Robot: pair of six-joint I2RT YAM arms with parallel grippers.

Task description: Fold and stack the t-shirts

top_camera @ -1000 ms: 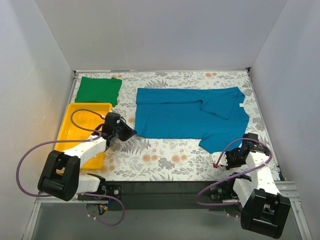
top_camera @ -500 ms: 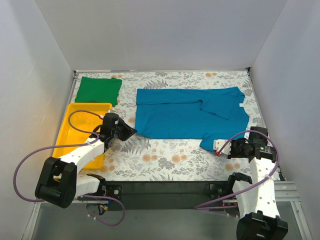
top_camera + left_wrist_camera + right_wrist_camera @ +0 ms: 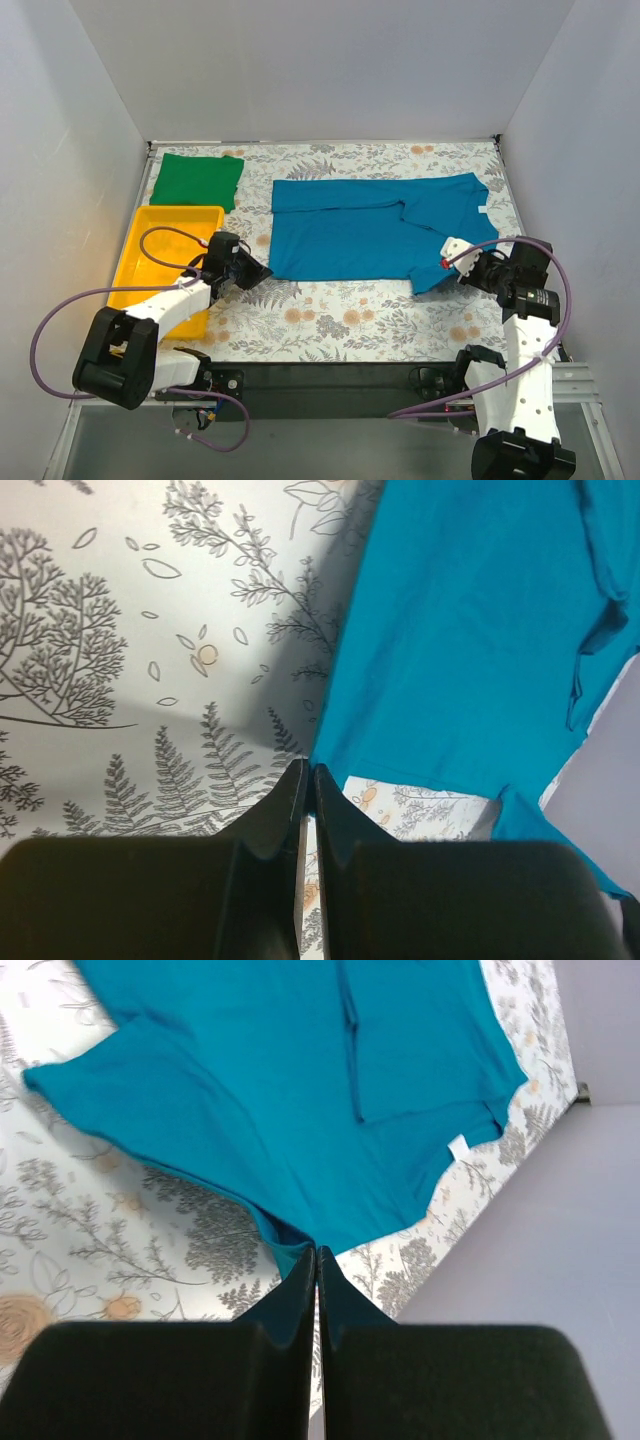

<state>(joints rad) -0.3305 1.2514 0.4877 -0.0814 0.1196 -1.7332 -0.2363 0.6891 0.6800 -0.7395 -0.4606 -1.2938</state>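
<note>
The left hand [image 3: 258, 270] sits low on the counter [image 3: 330, 312]. Its fingers [image 3: 262, 820] are pressed together with only a hairline between them. Their tips meet right at the near left corner of the teal-blue t-shirt [image 3: 350, 235]. The corner runs into the tips, so as far as I can see it is pinched there. From that hand the shirt spreads away forward and to the right, flat on the leaf-and-flower print. One side edge runs on ahead of the fingers and the near hem leads off to the right

The right hand [image 3: 449, 252] is up off the counter, fingers clamped tight on the shirt's near right corner. The cloth hangs from the tips in a loose flap below and just to the left of the hand. Ahead of it the rest of the shirt lies flat, with a sleeve [image 3: 440, 205] folded over on top. A small white label [image 3: 459, 1147] shows at the shirt's right edge, further out from the hand

Just to the left of the left hand, alongside its arm, is the yellow tray [image 3: 140, 272]. Past the tray's far rim, well ahead and to the left of that hand, the green t-shirt [image 3: 197, 180] lies folded in a rectangle in the far left corner of the counter, apart from the teal one
</note>
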